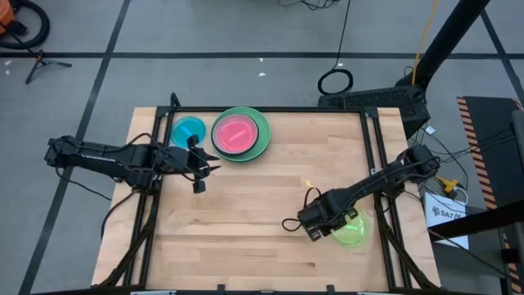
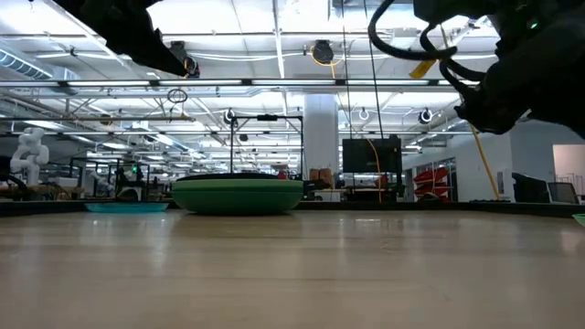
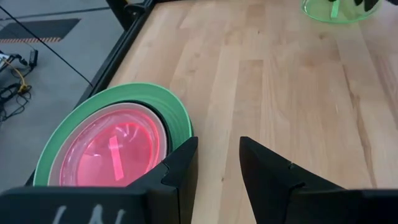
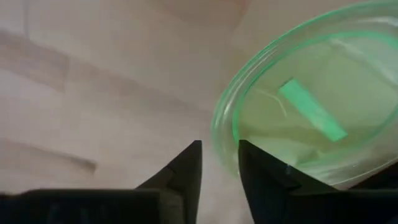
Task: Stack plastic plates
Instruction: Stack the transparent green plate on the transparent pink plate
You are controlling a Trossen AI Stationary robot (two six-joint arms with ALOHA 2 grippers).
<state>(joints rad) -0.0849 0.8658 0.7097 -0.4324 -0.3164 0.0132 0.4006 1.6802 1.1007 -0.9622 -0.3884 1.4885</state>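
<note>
A stack of plastic plates (image 1: 240,133) stands at the table's far edge, a pink plate (image 3: 112,149) on top and a mint green plate (image 3: 177,109) at the bottom. A blue plate (image 1: 188,131) lies left of it. My left gripper (image 3: 217,165) hovers open just near of the stack, nothing between its fingers. A yellow-green plate (image 1: 352,231) lies flat near the right edge. My right gripper (image 4: 219,163) is open above that plate's left rim (image 4: 222,127), pointing steeply down, clear of the table.
Black frame rails (image 1: 378,156) run along the table's left, right and far edges. Bare wood (image 1: 262,205) lies between the two arms and toward the near edge. Cables and a box sit off the table at the right.
</note>
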